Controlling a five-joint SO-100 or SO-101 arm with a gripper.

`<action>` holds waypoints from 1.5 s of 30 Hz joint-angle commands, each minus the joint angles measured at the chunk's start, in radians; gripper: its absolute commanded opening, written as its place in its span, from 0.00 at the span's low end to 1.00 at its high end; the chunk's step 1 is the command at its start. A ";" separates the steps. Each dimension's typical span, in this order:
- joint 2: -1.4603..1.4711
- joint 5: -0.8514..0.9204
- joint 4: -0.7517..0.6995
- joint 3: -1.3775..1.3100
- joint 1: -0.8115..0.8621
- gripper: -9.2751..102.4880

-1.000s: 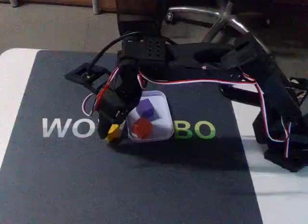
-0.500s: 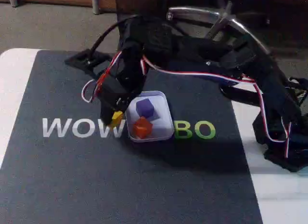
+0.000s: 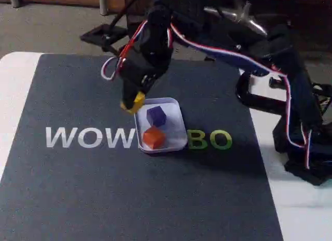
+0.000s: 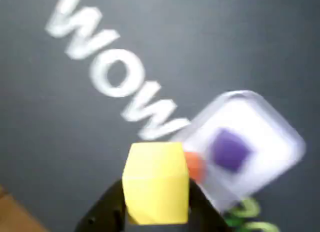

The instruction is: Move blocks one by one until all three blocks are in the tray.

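Three blocks are in sight: one yellow block [image 3: 135, 102], one orange block [image 3: 153, 137] and one purple block [image 3: 156, 116]. There is one tray [image 3: 177, 139] and one arm with one gripper [image 3: 132, 104].

The gripper is clamped on the yellow block, with a dark finger pressed to each side of it, as the wrist view [image 4: 155, 184] shows plainly. In the fixed view the yellow block hangs in the air at the gripper's tip, above the tray's upper left corner and clear of the mat [image 3: 78, 189].

The tray rests on the dark mat, between the white letters "WOW" [image 3: 88, 138] and the green letters "BO" [image 3: 210, 140]. It holds two blocks: the purple one toward its far side and the orange one toward its near side, close together; whether they touch cannot be told. In the wrist view the tray [image 4: 272, 147] is blurred, with the purple block [image 4: 229, 149] inside it and the orange block [image 4: 194, 166] partly hidden behind the yellow one.
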State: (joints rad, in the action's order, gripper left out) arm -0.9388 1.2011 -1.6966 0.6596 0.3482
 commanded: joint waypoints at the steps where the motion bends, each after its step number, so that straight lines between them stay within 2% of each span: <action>1: -0.187 0.097 -0.005 0.160 0.035 0.01; 7: -0.486 0.232 0.064 0.566 0.051 0.01; 12: -0.723 0.311 0.307 0.940 0.041 0.01; 19: -0.701 0.336 0.434 1.048 0.069 0.01; 21: -0.733 0.365 0.511 1.134 0.086 0.01; 25: -0.907 0.483 0.759 1.450 0.127 0.01; 27: -0.968 0.528 0.828 1.554 0.144 0.01; 30: -1.017 0.548 0.867 1.624 0.150 0.01; 45: -0.962 0.569 0.899 1.632 0.055 0.02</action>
State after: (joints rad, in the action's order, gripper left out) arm -1.9006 1.7656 -0.8145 2.2964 0.4111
